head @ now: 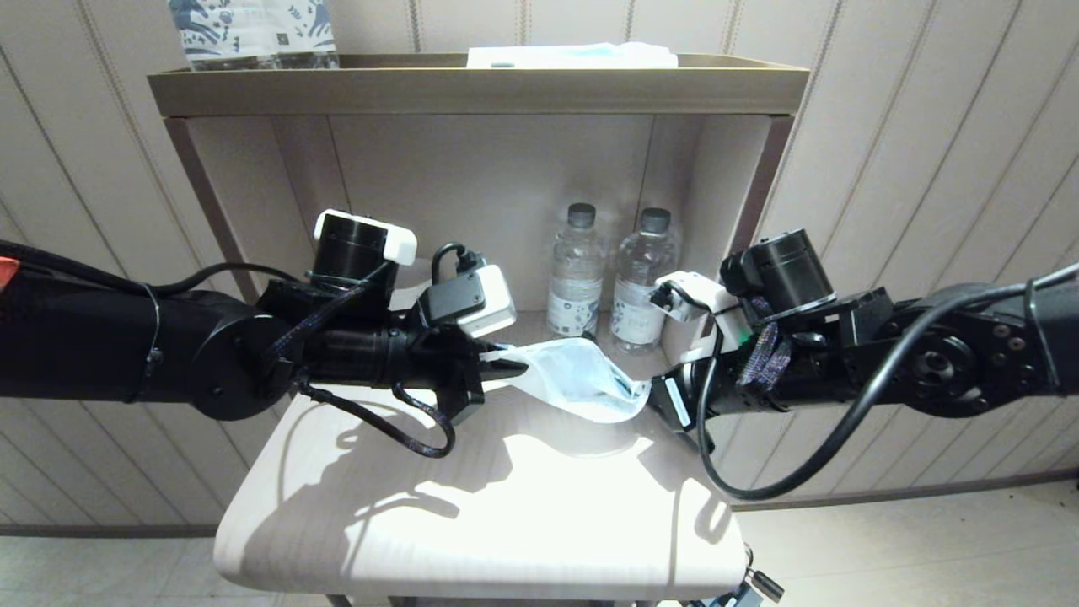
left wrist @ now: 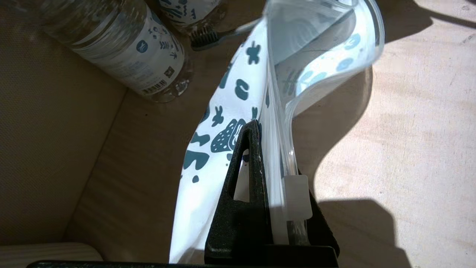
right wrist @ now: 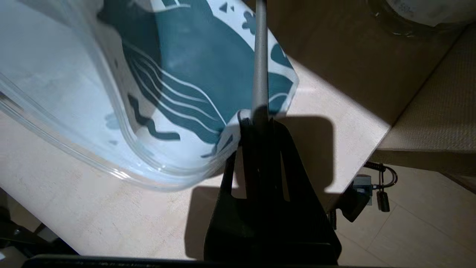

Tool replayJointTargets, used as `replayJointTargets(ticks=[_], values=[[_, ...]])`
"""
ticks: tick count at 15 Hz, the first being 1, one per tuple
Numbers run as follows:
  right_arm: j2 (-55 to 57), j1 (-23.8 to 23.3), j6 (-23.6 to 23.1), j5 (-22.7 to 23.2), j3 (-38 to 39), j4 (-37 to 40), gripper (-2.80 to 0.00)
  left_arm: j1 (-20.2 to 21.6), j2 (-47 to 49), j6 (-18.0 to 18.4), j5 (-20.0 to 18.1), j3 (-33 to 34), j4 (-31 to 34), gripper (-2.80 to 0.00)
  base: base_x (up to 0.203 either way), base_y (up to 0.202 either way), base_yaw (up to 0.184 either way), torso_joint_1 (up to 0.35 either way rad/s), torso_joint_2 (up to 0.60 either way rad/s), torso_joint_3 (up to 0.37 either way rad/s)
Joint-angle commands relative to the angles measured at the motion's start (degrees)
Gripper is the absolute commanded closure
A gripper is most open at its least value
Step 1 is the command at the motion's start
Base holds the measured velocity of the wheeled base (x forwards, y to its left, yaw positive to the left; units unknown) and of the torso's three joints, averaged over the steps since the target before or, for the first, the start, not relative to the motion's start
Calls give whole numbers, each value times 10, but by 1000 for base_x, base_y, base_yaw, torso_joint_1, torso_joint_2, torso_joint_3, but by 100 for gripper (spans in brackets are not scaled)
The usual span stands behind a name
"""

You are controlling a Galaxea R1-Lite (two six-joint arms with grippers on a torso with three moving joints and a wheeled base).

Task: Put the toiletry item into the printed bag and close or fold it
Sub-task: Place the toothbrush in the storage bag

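The printed bag [head: 573,375] hangs between both grippers just above the table, its zip mouth gaping open [left wrist: 316,37]. My left gripper [head: 506,368] is shut on the bag's zip edge [left wrist: 273,149], right beside the white slider [left wrist: 297,197]. My right gripper [head: 653,396] is shut on the grey handle of the toothbrush [right wrist: 259,56] at the bag's other end [right wrist: 260,119]. The handle runs along the printed outside of the bag [right wrist: 178,56]. Its dark bristle head [left wrist: 206,37] shows behind the bag, near the bottles. A bag corner touches the right fingers.
Two water bottles [head: 576,270] [head: 636,278] stand in the alcove right behind the bag. The alcove's side walls close in at left and right. The pale table [head: 472,523] stretches toward me. Blue-and-white printed packs [head: 253,34] stand on the top shelf [head: 472,88].
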Motion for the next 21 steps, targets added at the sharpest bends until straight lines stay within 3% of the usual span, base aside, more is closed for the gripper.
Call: replayJointTargets(ticks=[1,6,10,14,17,21], values=[[17,9,10,-9,-16,0,0,-3,3,3,-1,0,-1,0,0,0,0,0,0,0],[7,5,15,-19,-18,3,0,-6,2,4,1,4,-3,0,0,0,0,0,0,0],[-64,-52,-3,-19,-17,23,0,-6,-1,4,1,5,-6,0,0,0,0,0,0,0],[-133,-53,-49,-12,-20,112,0,-6,0,5,1,4,-7,0,0,0,0,0,0,0],[-155,-31,-111,17,-26,189,0,-6,2,6,0,8,-22,0,0,0,0,0,0,0],[-147,-15,-164,53,-116,306,0,-6,2,7,-6,15,-27,0,0,0,0,0,0,0]])
